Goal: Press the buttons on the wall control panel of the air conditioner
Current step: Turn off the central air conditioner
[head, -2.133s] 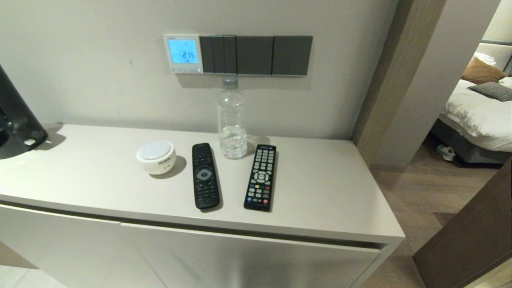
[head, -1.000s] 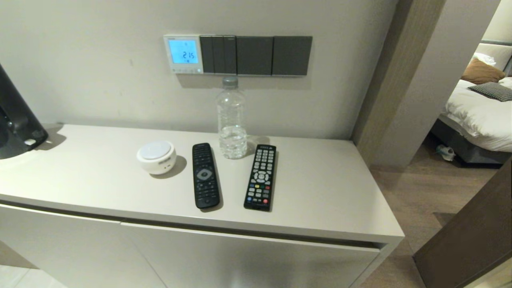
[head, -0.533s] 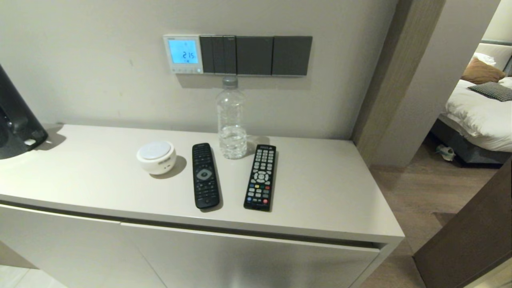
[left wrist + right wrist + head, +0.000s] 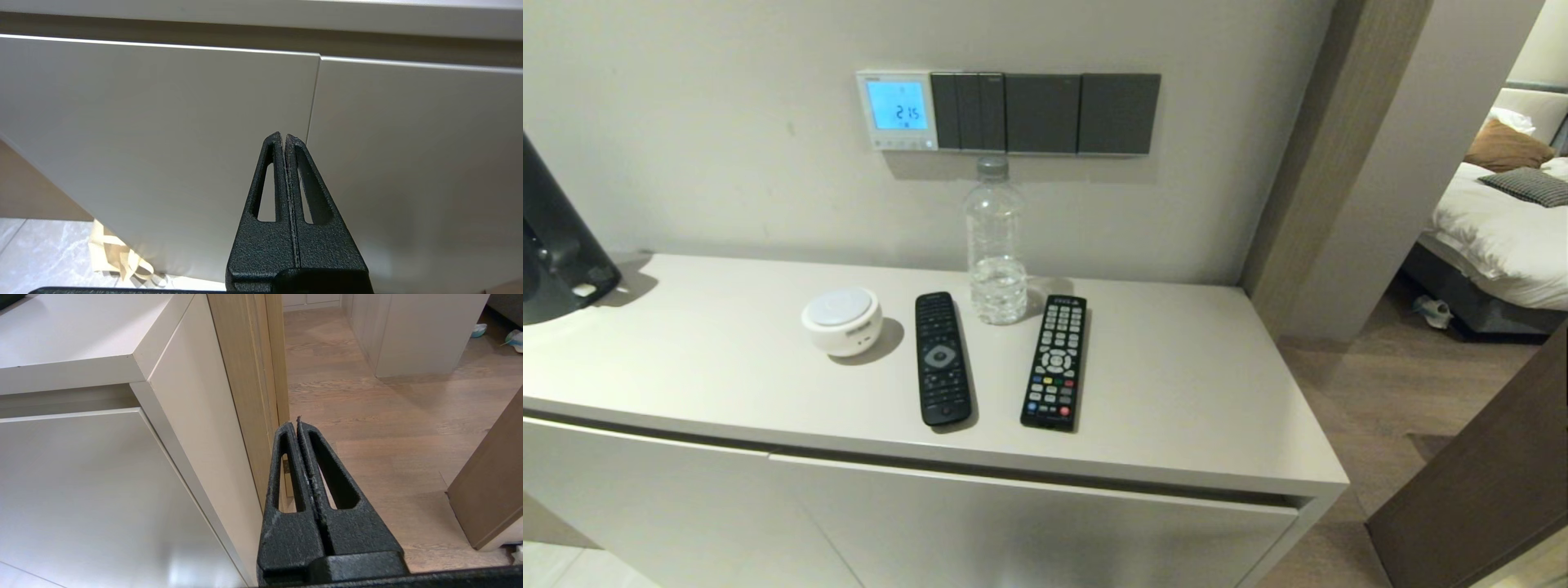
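Note:
The white wall control panel (image 4: 896, 109) hangs on the wall above the cabinet, its blue screen reading 21.5. Its row of small buttons (image 4: 900, 144) runs along the bottom strip. Neither gripper shows in the head view. My left gripper (image 4: 284, 136) is shut and empty, low in front of the cabinet doors (image 4: 163, 134). My right gripper (image 4: 297, 422) is shut and empty, low beside the cabinet's right end (image 4: 196, 428), over the wooden floor.
Dark grey switch plates (image 4: 1045, 113) sit right of the panel. On the cabinet top (image 4: 1192, 384) stand a water bottle (image 4: 995, 245), two black remotes (image 4: 942, 358) (image 4: 1055, 362) and a white round device (image 4: 841, 320). A black object (image 4: 556, 245) is at far left. A doorway opens at right.

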Robot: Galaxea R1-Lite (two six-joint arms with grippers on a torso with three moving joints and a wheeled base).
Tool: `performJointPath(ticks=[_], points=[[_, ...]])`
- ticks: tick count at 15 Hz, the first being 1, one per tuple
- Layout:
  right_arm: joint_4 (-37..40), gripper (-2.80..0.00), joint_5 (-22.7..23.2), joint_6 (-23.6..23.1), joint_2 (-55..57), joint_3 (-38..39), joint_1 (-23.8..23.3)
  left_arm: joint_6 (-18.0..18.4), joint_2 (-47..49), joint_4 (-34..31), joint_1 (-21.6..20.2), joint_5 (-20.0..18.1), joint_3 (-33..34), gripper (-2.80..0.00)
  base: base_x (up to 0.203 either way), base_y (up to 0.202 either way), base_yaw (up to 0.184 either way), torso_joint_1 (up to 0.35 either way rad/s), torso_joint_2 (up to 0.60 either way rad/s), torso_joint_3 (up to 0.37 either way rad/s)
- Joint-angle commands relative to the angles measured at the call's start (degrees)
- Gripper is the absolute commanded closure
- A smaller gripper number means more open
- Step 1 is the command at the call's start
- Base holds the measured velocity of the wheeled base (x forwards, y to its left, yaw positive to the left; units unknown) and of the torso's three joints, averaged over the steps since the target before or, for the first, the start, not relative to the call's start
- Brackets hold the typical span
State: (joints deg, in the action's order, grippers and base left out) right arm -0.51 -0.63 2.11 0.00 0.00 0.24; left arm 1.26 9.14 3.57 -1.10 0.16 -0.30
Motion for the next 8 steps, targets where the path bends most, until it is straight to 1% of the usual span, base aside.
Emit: performJointPath(ticks=[1,5,7,8], points=[[-0.02,0.0,-0.07,0.0,0.09,0.09,0.02,0.6,-4.14,-2.53,0.33,-0.11,0.0,0.0,0.0,0.0,0.0,0.0,0.0,0.0],[-0.02,0.0,0.0,0.0,0.09,0.09,0.02,0.98,-8.43,-3.69,0.52,-0.14,-0.19,0.0,0.0,0.0,0.0,0.0,0.0,0.0],[-0.02,0.0,-0.02,0.0,0.09,0.09,0.02,3.23,-9.14,-4.71,0.48,-0.07,0.13,0.0,0.0,0.0,0.0,0.0,0.0,0.0],[-0.02,0.0,0.02,0.0,0.09,0.09,0.02,3.31,-9.14,-4.71,0.48,-0.07,0.13,0.0,0.0,0.0,0.0,0.0,0.0,0.0]])
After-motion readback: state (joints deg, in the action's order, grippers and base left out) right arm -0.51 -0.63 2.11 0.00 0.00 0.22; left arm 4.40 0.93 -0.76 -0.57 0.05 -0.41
